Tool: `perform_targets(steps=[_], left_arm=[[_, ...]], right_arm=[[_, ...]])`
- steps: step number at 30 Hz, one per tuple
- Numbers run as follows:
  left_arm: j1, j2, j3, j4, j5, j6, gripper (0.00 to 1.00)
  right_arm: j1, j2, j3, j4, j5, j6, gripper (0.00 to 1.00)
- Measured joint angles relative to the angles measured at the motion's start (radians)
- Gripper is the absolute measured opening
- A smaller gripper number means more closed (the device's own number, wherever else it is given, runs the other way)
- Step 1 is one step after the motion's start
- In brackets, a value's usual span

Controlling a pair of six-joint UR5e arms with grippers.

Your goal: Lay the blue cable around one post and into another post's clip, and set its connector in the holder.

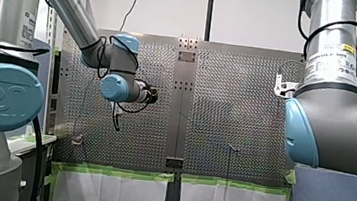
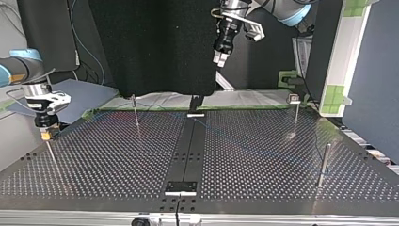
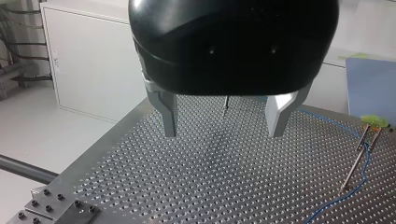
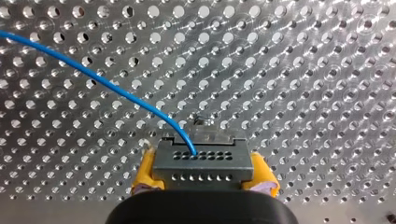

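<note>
Hovers low over table (image 4: 303, 70). Holds left gripper (image 3: 222, 119) wide apart, nothing between fingers (image 3: 168, 116). Clamps right gripper (image 4: 203, 175) on connector (image 4: 201, 158), yellow pads (image 4: 142, 175) at both sides. Trails cable (image 4: 93, 77) ahead from it. Looks like inserting stage; next calls for seating connector in holder, keeping slack under control.

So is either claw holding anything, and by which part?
My right gripper holds the blue cable by its connector, yellow pads clamped on its two sides. My left gripper is open, holding nothing.
</note>
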Motion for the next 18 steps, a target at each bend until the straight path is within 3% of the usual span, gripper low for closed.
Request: perform_targets(steps=[13, 18], left_arm=[[0.000, 0.000, 0.000, 0.001, 0.001, 0.000, 0.93], [0.000, 0.000, 0.000, 0.001, 0.001, 0.000, 0.93]], right_arm=[[0.002, 0.007, 0.002, 0.000, 0.000, 0.008, 0.00], [0.003, 0.007, 0.001, -0.012, 0.001, 0.020, 0.00]])
